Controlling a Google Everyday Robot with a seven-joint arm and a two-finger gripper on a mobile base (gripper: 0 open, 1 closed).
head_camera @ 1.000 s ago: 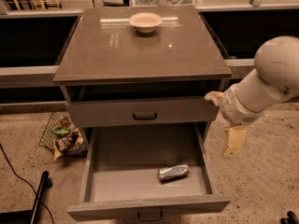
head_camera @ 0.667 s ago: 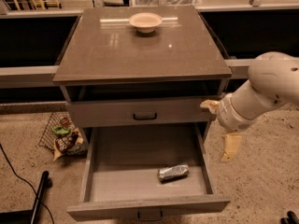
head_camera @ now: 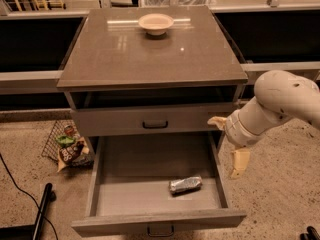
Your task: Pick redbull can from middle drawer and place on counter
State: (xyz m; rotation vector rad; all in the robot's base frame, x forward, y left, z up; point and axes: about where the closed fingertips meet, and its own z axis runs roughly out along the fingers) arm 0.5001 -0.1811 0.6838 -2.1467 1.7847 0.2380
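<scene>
Open middle drawer [head_camera: 140, 164] holds redbull can [head_camera: 185, 185] lying on side; end effector [head_camera: 225, 146] beside drawer's right wall, spread wide, empty.

Shiny silver can [head_camera: 185, 185] in a plain grey drawer [head_camera: 145, 164], tan bowl [head_camera: 156, 23] on the grey-brown desk [head_camera: 150, 54], cream-tan hand [head_camera: 225, 145] just right of the drawer.

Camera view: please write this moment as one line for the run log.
end effector: open, outside middle drawer, near its side wall | redbull can: lying in drawer, not held | counter: bowl at back
</scene>
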